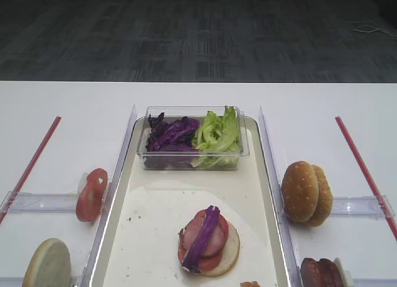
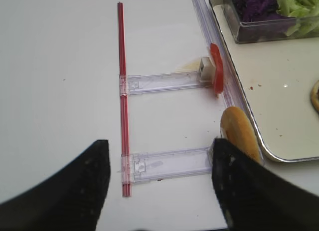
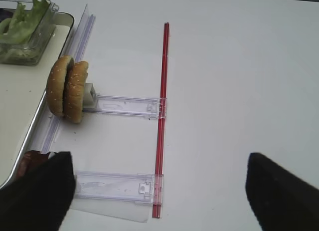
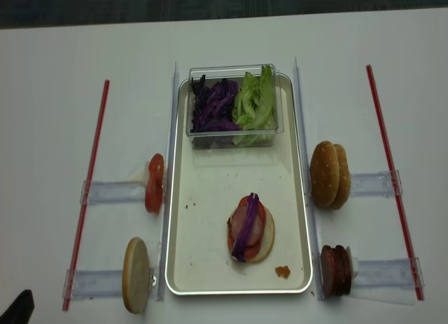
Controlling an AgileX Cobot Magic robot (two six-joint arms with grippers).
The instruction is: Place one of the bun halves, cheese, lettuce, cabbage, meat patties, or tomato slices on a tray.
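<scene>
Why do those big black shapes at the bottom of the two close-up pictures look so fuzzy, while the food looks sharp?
In the left wrist view, the left gripper sits so close to the lens that its jaws blur into dark blobs, while the tomato slices beyond are crisp; the right wrist view blurs the right gripper likewise, with the sesame buns sharp. Both overhead views are evenly lit, with soft shadows.
</scene>
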